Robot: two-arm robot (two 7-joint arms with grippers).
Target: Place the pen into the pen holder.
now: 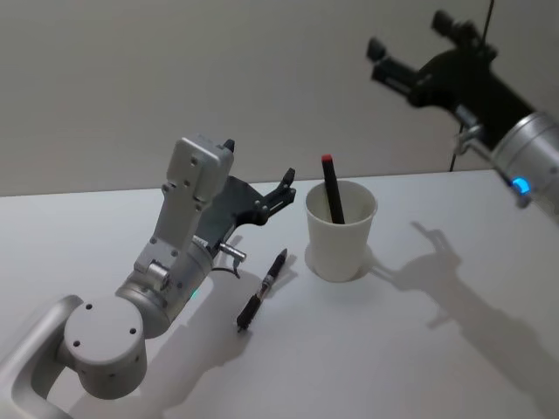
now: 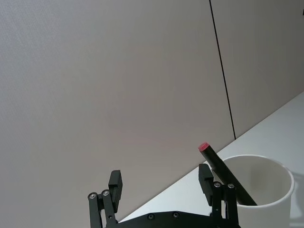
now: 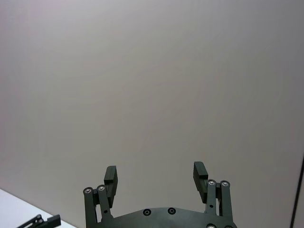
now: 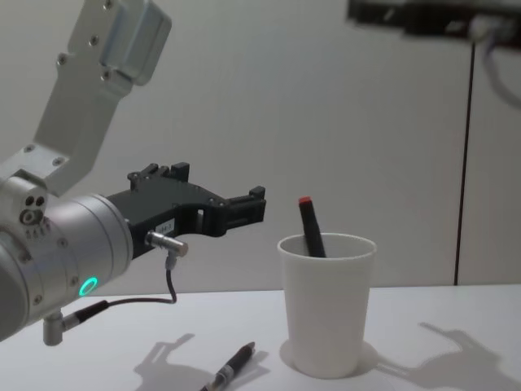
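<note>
Pen (image 1: 263,289) lying flat on the white worktop (image 1: 419,349), just beside the cup (image 1: 339,249) on the robot's left of it, dark barrel angled toward the cup's base and apparently not touching it. Already inside the cup, a red-capped pen (image 1: 332,188), leaning against the wall with its cap above the rim.

Left gripper (image 1: 258,162) hovering above and just behind the lying pen, aimed toward the cup, jaws spread wide and holding nothing. Right gripper (image 1: 410,33) raised high over the far right of the worktop, well apart from pen and cup, jaws likewise parted and empty.

Judged light, stiff and slim, with a smooth round barrel apt to roll or slip under a glancing touch. Best pinched across the barrel near mid-length, jaws square to its long axis and brought low to the worktop.

Cup judged light as well, and easily tipped by a nudge. Calls for lowering end-first well inside the rim, clear of the red-capped pen.
</note>
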